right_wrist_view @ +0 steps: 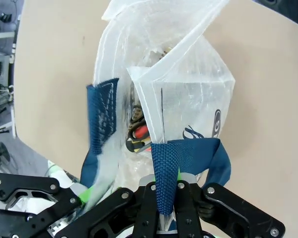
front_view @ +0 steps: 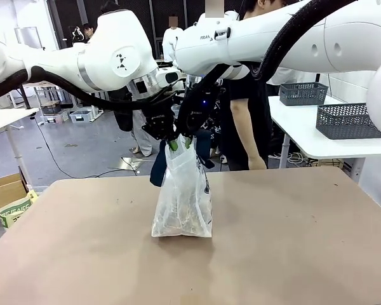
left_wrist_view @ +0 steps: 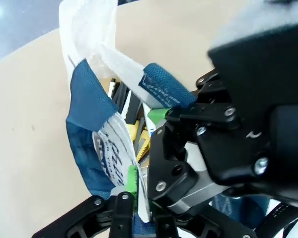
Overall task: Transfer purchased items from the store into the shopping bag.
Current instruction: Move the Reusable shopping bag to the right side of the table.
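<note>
- The shopping bag [front_view: 183, 198] stands upright near the middle of the tan table [front_view: 305, 241], its base on the surface and its top drawn up to a narrow peak.
- Bag body: translucent whitish plastic, creased, with the contents showing through as dim shapes.
- Bag markings: navy script lettering [left_wrist_view: 111, 154] and a navy oval logo [right_wrist_view: 217, 124] on the same face.
- Navy blue strap handles [right_wrist_view: 102, 116] are stitched to the rim; one loop hangs down the far side in the front view.
- Contents [right_wrist_view: 138, 135]: packaged items in yellow, black and red; they cannot be identified further.
- Left gripper [left_wrist_view: 137, 193]: clamped on the whitish rim of the bag, with a green pad [left_wrist_view: 132, 178] pressed against the plastic.
- Right gripper [right_wrist_view: 165, 196]: clamped on one navy strap, just beside the left gripper above the bag mouth.
- A person [front_view: 244, 121] stands at the far side of the table.
- Two dark grey mesh baskets [front_view: 346, 121] sit on a white table behind, to the right.
</note>
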Tool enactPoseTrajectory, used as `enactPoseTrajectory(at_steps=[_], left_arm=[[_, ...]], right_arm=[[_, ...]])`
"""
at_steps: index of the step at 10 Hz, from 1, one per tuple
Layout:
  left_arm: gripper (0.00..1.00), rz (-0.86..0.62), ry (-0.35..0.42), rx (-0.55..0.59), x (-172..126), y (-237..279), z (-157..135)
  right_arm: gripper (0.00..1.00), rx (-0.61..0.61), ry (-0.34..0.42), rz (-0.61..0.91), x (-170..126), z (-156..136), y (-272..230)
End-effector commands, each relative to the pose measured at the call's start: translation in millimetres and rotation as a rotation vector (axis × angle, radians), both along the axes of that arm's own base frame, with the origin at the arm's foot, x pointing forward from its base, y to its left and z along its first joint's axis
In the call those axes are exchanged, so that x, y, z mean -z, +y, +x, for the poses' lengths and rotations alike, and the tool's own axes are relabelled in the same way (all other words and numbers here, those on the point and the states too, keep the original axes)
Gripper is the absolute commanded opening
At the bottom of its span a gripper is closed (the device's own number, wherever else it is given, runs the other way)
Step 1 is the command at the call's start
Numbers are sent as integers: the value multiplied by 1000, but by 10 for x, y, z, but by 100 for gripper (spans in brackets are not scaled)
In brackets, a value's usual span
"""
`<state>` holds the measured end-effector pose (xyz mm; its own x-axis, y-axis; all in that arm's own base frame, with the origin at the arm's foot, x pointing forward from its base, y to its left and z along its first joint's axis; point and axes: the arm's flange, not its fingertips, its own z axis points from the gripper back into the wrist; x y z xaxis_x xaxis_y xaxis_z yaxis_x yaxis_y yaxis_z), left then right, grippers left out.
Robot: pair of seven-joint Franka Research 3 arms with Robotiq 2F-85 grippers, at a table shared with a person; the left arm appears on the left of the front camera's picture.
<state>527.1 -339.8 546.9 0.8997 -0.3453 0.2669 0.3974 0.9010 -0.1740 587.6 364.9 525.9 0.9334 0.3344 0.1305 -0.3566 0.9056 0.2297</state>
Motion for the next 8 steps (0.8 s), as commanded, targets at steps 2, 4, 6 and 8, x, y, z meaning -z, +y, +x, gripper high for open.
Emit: enactPoseTrajectory(at_steps=[2,4,6,8], left_arm=[[79,-102,-24,50,-87,30,-121],[100,-148,-22,64,-102,53,-146],[100,-177,-19,76,-100,53,-149],[100,-169,-11,100,-79,37,-151]], right_arm=[[0,33,-7,-2,-34,67,78],[0,32,-3,-5,-30,73,86],[0,33,1,-7,-27,80,87],[0,32,2,-7,-23,89,91]])
